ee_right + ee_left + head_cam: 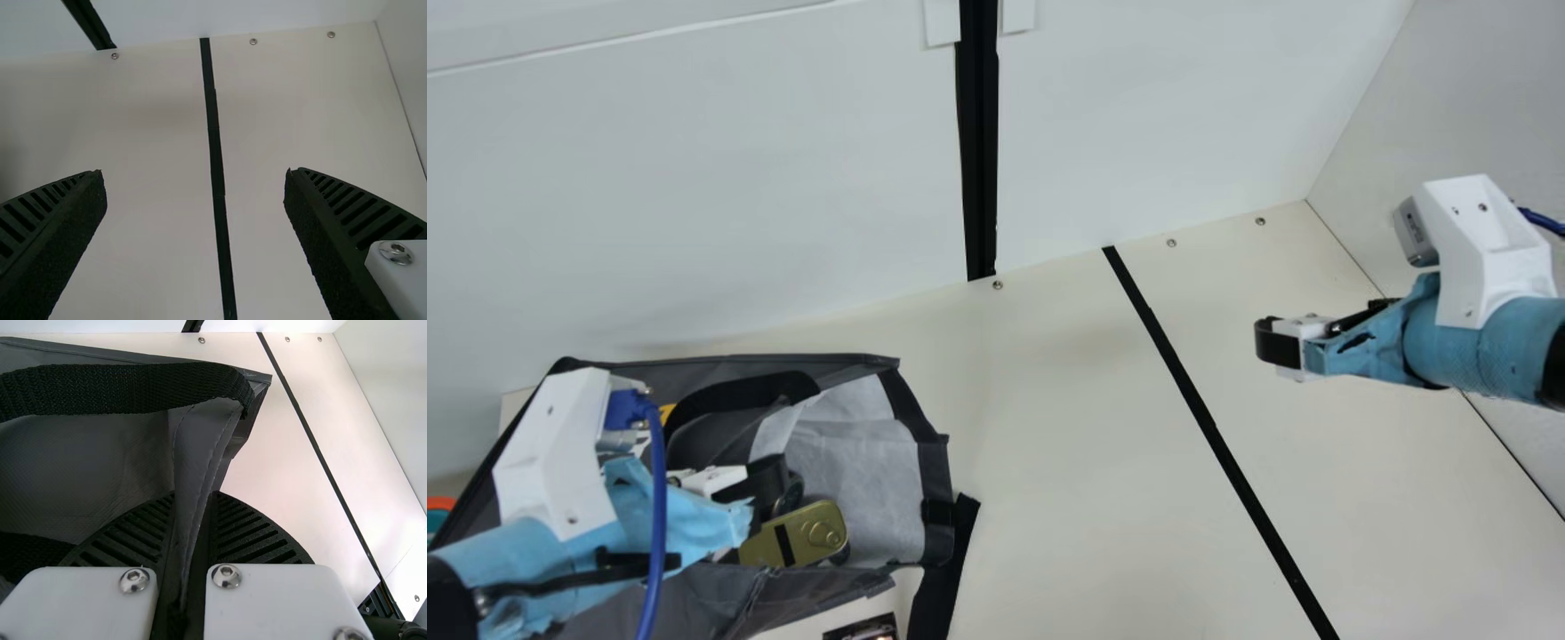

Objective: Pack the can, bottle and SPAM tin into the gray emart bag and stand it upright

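Main view: bag (871, 489) is near left, mouth open, tin (814, 533) inside right by the left gripper (778, 484). Crooked tug and I'd bet it tips out. Right gripper (1276, 344) is off right.

Left wrist view: jaws pinching a bag fold below the strap (133, 388). Skinny grip, might slip.

Right wrist view: jaws spread, nothing between, so an unsupported side could sag.

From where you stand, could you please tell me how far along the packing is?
The SPAM tin looks packed: its gold lid shows inside the gray bag. The left tool grips a fold of the bag's fabric; the right tool is open and empty. I can't confirm the can and bottle, so they need checking, and the slack-sided bag probably needs standing upright.
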Controlling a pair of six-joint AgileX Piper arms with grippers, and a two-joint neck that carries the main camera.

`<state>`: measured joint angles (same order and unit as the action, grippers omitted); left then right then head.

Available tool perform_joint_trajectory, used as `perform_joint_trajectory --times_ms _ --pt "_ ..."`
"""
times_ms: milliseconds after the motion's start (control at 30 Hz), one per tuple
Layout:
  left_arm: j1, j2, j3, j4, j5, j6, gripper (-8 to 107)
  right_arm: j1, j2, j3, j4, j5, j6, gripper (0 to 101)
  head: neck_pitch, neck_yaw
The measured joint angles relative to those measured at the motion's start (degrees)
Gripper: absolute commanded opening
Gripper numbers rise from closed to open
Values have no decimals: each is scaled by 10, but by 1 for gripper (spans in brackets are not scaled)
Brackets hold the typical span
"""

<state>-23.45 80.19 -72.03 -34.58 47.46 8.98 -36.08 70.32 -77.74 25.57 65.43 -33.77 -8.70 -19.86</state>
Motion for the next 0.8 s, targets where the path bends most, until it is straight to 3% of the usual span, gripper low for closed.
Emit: perform_joint_trajectory --times_ms 800 --pt "0 0 0 0 0 0 -8 61 69 53 128 -41 -127 95 0 -1"
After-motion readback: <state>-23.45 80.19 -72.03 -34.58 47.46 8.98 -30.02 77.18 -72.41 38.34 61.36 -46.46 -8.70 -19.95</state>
